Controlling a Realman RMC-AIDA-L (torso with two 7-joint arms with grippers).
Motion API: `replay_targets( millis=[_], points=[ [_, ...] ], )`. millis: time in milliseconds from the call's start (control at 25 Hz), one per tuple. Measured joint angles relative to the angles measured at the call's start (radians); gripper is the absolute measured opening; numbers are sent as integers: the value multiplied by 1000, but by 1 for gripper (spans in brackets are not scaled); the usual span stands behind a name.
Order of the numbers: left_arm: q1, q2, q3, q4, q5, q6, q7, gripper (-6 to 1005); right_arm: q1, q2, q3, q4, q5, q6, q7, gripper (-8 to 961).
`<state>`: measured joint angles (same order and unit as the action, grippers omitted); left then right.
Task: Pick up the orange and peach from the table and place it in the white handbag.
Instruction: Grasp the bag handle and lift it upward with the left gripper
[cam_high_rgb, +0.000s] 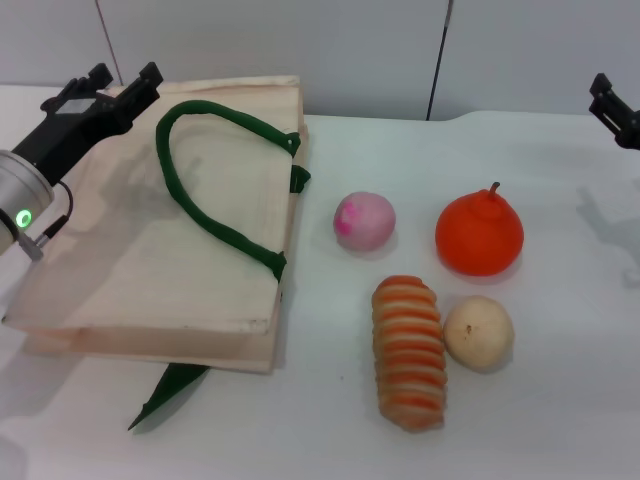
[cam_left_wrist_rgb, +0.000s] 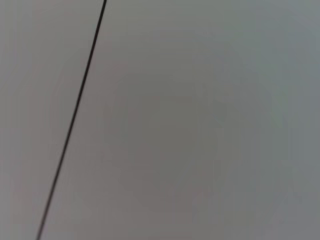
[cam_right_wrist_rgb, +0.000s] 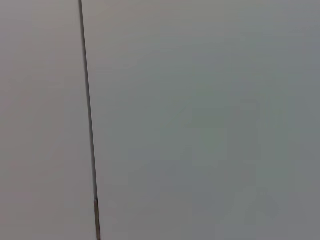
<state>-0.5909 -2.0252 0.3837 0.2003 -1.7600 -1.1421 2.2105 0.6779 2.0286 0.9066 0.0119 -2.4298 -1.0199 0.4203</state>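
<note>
Striped bread (cam_high_rgb: 408, 352) lies near, with the peach (cam_high_rgb: 364, 220) and orange (cam_high_rgb: 479, 235) behind it, right of the white bag (cam_high_rgb: 150, 260); left gripper (cam_high_rgb: 112, 82) open, right gripper (cam_high_rgb: 610, 105) unclear.

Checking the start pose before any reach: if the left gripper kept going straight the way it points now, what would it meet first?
Judging by its wrist view, only the blank wall panel with a dark seam; the left gripper points level and away above the white handbag. Depth is unclear.

Matt cream cloth handbag (cam_high_rgb: 150, 260), smooth white table (cam_high_rgb: 560, 400), glossy orange (cam_high_rgb: 479, 236).
</note>
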Motion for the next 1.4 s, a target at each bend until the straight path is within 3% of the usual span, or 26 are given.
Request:
replay_targets(
  millis=[360, 520, 720, 1160, 1400],
  points=[
    [22, -5, 12, 274, 276, -11, -591, 789, -1, -1, 0, -3, 2, 0, 1, 879],
    [-3, -1, 30, 382, 469, -1, -904, 787, 1, -1, 0, -3, 3, 0, 1, 879],
    [-39, 4, 37, 458, 690, 27, -1156, 784, 3, -1, 0, -3, 4, 2, 1, 878],
    [-142, 7, 37, 493, 1074, 100, -1417, 778, 8, -1, 0, -3, 6, 8, 2, 878],
    [-188, 7, 37, 479, 1145, 115, -1440, 774, 9, -1, 0, -3, 5, 9, 2, 878]
  ],
)
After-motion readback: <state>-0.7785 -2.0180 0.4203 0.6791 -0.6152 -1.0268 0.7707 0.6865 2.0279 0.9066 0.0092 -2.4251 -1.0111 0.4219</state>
